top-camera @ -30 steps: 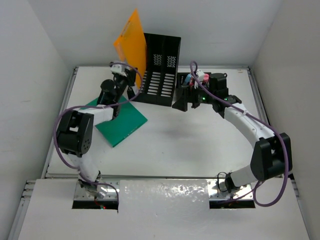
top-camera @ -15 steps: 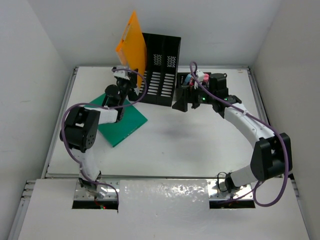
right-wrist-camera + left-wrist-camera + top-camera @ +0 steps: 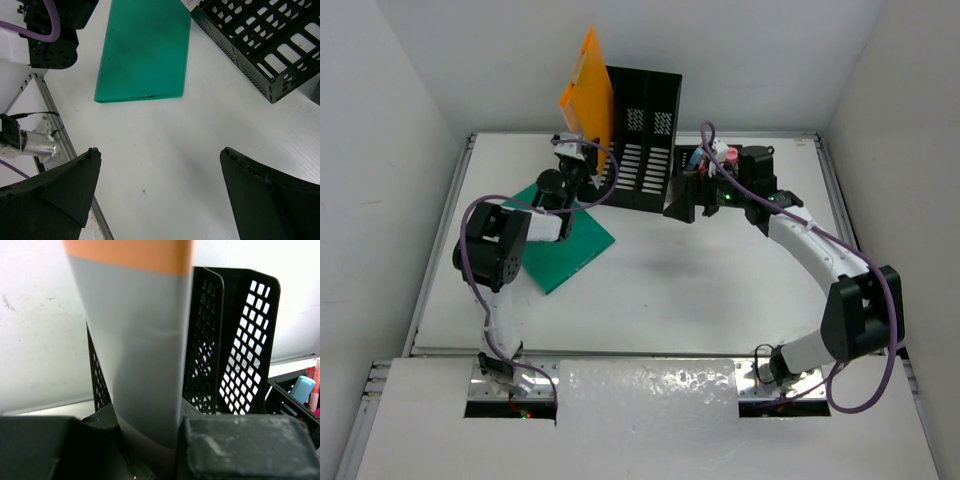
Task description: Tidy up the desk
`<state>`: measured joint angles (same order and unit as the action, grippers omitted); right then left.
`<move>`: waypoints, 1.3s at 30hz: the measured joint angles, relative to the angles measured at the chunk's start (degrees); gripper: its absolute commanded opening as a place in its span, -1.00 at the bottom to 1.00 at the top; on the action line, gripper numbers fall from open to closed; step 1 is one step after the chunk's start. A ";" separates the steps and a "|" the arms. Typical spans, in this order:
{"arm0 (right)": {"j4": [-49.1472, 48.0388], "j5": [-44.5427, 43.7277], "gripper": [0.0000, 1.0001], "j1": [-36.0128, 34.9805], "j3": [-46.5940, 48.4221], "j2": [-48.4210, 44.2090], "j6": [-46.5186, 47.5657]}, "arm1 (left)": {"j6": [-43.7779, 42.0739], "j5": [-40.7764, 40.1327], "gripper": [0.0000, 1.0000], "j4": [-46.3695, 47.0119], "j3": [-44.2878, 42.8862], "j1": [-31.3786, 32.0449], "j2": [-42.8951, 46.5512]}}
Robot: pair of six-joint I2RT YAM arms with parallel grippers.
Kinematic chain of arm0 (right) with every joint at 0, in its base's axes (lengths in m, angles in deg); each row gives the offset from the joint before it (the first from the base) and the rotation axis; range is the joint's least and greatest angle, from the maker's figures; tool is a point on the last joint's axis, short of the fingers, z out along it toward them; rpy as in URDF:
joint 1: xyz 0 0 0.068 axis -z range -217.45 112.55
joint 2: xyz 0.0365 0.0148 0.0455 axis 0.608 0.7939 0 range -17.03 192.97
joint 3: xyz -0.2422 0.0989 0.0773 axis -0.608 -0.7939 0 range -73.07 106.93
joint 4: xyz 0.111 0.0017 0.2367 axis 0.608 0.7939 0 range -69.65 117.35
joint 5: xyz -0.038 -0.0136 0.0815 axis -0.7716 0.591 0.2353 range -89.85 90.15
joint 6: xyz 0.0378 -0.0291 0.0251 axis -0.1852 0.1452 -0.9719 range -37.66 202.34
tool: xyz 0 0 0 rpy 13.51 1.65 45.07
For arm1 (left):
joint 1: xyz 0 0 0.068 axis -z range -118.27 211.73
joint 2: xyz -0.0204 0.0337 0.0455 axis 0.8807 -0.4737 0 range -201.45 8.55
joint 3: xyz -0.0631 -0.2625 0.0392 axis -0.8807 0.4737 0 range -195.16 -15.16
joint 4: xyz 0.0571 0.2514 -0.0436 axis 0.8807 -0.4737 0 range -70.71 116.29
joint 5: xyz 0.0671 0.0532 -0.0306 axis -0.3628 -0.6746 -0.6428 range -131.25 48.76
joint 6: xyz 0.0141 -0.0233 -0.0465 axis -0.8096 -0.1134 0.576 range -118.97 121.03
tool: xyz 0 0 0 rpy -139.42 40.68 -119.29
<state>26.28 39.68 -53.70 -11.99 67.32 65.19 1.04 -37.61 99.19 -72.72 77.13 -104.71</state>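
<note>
Your left end effector [image 3: 572, 150] is closed on the lower edge of an orange folder [image 3: 587, 85]. In the left wrist view the folder rises between the two dark fingers [image 3: 245, 445], grey in the shade and orange only at the top. The folder stands nearly upright, a little tilted, in the air above the far left part of the worktop [image 3: 670, 290]. It is between the walls of the left slot of the black file holder [image 3: 642, 140].

Your right end effector [image 3: 159, 150] is wide open and has nothing in it. It hangs over bare worktop just in front of the file holder, near its right corner. A small black tray [image 3: 300, 390] with pens is beside the holder on that side.

A green folder [image 3: 565, 240] lies flat under the left arm, near the front left corner of the holder.

The worktop itself is a large flat white rectangle. Thin metal rails run along its left and right edges. It fills the space between the white walls and carries everything else.
</note>
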 measured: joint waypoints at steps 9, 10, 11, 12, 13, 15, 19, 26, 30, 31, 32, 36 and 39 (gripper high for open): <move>-1.11 0.68 0.98 0.00 -0.11 0.04 -0.96 | -0.17 -0.66 -1.00 3.28 -0.28 0.00 -1.53; -1.27 0.87 0.98 0.00 -0.17 0.04 -1.11 | -0.17 -0.68 -1.00 3.26 -0.33 0.00 -1.55; -1.42 1.05 0.98 0.00 -0.26 0.04 -1.22 | -0.22 -0.76 -1.00 3.23 -0.48 0.00 -1.64; -1.57 1.20 0.98 0.00 -0.33 0.07 -1.33 | -0.33 -0.79 -1.00 3.15 -0.79 0.00 -1.84; -1.68 1.27 0.98 0.00 -0.37 0.13 -1.53 | -0.48 -0.79 -1.00 3.13 -1.27 0.00 -2.16; -2.19 1.57 0.98 0.00 -0.37 0.37 -1.88 | -0.94 -0.79 -1.00 2.91 -2.12 0.00 -2.69; -2.75 1.68 0.98 0.00 -0.39 0.96 -2.38 | -1.55 -0.87 -1.00 1.44 -3.28 0.00 -3.56; -2.93 2.05 0.98 0.00 -0.44 1.01 -2.62 | -2.10 -0.85 -1.00 0.28 -4.76 0.00 -5.07; -2.93 2.34 0.98 0.00 -0.44 1.01 -2.62 | -1.09 -1.01 -0.92 -0.02 -4.74 0.00 -5.92; -2.93 2.43 0.98 0.00 -0.44 1.01 -2.62 | -0.81 -1.16 -0.85 -0.13 -4.70 0.00 -6.01; -2.93 2.49 0.98 0.00 -0.46 1.01 -2.62 | -0.52 -1.38 -0.74 -0.17 -4.57 0.00 -6.01; -2.93 2.58 0.98 0.00 -0.66 1.01 -2.69 | 0.46 -2.12 -0.01 0.63 -2.69 0.00 -5.86; -2.95 2.69 0.98 0.00 -0.68 1.01 -2.89 | 1.01 -2.38 0.05 0.50 -1.46 0.00 -5.49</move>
<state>23.33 42.37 -53.70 -12.67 68.33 62.31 2.05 -39.99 99.70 -74.18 77.13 -110.19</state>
